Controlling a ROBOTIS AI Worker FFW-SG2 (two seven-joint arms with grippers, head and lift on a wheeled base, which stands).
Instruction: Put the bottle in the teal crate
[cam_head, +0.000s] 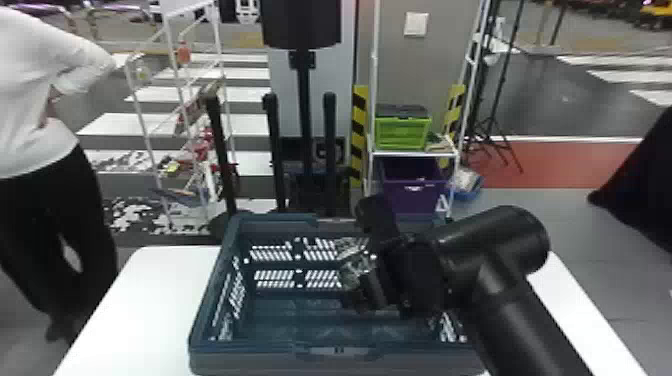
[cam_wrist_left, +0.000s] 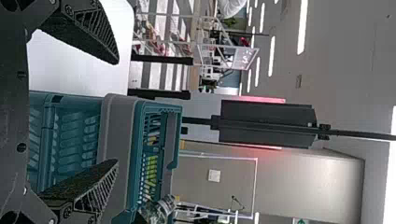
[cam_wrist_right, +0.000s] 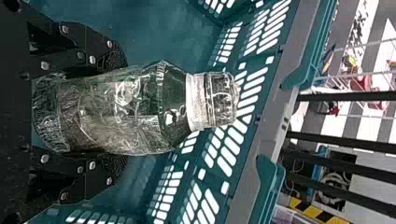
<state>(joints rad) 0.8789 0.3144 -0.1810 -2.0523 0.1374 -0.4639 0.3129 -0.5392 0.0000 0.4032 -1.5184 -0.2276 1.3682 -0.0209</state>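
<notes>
In the head view my right gripper (cam_head: 369, 286) is over the right half of the teal crate (cam_head: 335, 352), shut on the clear bottle (cam_head: 354, 266). The right wrist view has the bottle (cam_wrist_right: 126, 109) between the two fingers of the right gripper (cam_wrist_right: 116, 114), cap away from the palm, with the crate's slotted wall (cam_wrist_right: 264, 105) behind it. Seen from the left wrist, the bottle's cap end (cam_wrist_left: 163, 205) is near the height of the crate's rim (cam_wrist_left: 175, 135). The left gripper (cam_wrist_left: 115, 111) stands open and holds nothing, outside the crate. Whether the bottle touches the crate's floor I cannot tell.
The crate stands on a white table (cam_head: 135, 300), whose surface shows on both sides of it. Behind the table are a dark upright stand (cam_head: 304, 100), a white rack (cam_head: 175, 100), and shelves with a green crate (cam_head: 402, 132) and a purple bin (cam_head: 412, 185).
</notes>
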